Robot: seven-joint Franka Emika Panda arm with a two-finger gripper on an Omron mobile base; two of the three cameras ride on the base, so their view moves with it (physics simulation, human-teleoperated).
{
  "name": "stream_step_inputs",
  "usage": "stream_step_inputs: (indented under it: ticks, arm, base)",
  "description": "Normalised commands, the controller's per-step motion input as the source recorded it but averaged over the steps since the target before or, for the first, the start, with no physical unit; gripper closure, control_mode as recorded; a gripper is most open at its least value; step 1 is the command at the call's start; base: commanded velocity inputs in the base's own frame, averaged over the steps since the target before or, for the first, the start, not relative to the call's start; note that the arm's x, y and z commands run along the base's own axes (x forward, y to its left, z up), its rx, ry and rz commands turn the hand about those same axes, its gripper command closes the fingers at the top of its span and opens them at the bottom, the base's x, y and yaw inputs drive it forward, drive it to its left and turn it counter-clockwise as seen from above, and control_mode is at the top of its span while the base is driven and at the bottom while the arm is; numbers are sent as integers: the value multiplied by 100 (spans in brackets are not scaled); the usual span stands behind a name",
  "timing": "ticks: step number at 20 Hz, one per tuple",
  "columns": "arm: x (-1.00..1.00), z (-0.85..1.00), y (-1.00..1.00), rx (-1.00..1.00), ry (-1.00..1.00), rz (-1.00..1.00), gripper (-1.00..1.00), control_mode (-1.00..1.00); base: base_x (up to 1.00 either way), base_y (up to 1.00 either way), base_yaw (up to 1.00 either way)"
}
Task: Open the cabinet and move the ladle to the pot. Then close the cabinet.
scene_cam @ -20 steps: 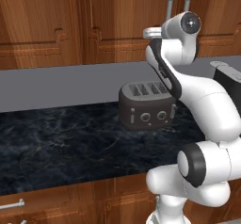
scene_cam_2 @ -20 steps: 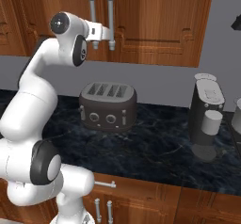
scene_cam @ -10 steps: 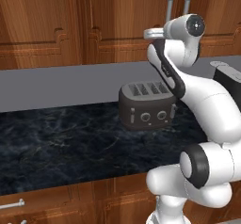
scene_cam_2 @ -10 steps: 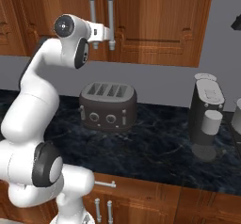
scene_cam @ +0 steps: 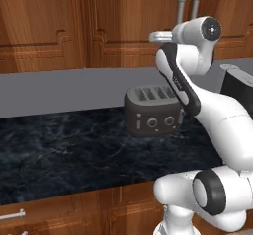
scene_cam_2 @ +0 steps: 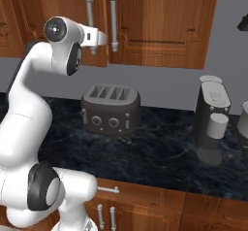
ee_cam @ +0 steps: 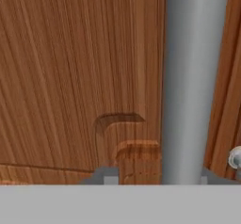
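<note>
Your gripper [ee_cam: 157, 180] straddles the cabinet [scene_cam_2: 160, 26] handle [ee_cam: 193, 77]; jaws stand either side of the bar, contact not discernible.

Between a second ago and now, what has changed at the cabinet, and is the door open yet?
Little has moved. The arm holds nearly the same pose, with the pincer at the left door's silver bar handle; in the hand view the bar stands between the finger tips, though a grip cannot be confirmed. The left cabinet door has begun to open; the right one remains shut. The toaster and coffee machine stayed put.
</note>
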Motion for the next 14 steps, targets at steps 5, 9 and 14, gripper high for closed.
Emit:
stream_step_inputs:
  ticks: [5, 9, 14]
  arm:
    - [-100, 13, 70, 0, 0, 0, 100, -100]
    - [-100, 11, 64, 0, 0, 0, 100, -100]
    - [-100, 8, 73, 0, 0, 0, 100, -100]
  base:
    - [0, 0, 0]
    - [0, 0, 0]
    - [0, 0, 0]
